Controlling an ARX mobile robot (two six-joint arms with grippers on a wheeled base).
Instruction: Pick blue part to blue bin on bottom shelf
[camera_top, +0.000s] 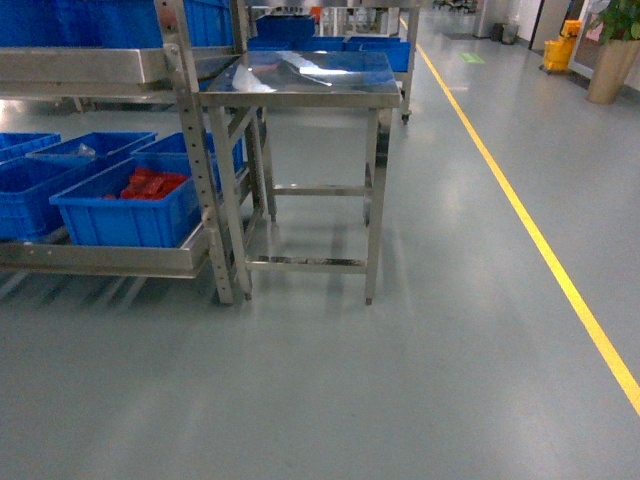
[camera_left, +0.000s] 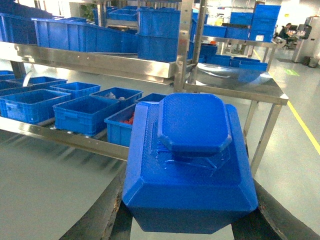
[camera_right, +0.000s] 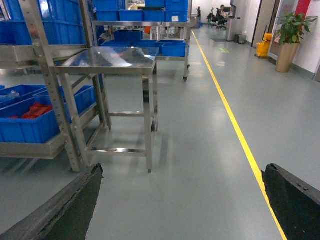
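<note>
Setting: grey factory floor (camera_top: 400, 380) with a yellow line (camera_top: 530, 225) running along the right of the head view; neither arm shows in that view.
Left gripper (camera_left: 189, 220): seen only from its own wrist camera; its two dark fingers (camera_left: 102, 212) stand apart at the width of the blue part, one along each lower side of it, and grip it between them.
Blue part (camera_left: 190, 160): a chunky blue block with bevelled edges and a raised eight-sided cap on top, filling the middle of the left wrist view, off the floor and in front of the rack.
Right gripper (camera_right: 182, 210): fingers spread wide at the two bottom corners of the right wrist view, only floor between them; it holds nothing.
Bottom shelf (camera_top: 110, 258): steel tier at left in the head view, carrying a row of blue bins.
Blue bins: the nearest (camera_top: 135, 208) in the head view holds red pieces (camera_top: 150, 185); others (camera_left: 30, 102) sit beside it along the tier.
Upper shelf (camera_left: 95, 61): more blue crates on it.
Steel table (camera_top: 305, 75): small, shiny top, standing just right of the rack post (camera_top: 200, 150).
Far background: a potted plant (camera_right: 290, 35) and a yellow mop bucket (camera_right: 263, 44) by the wall.
</note>
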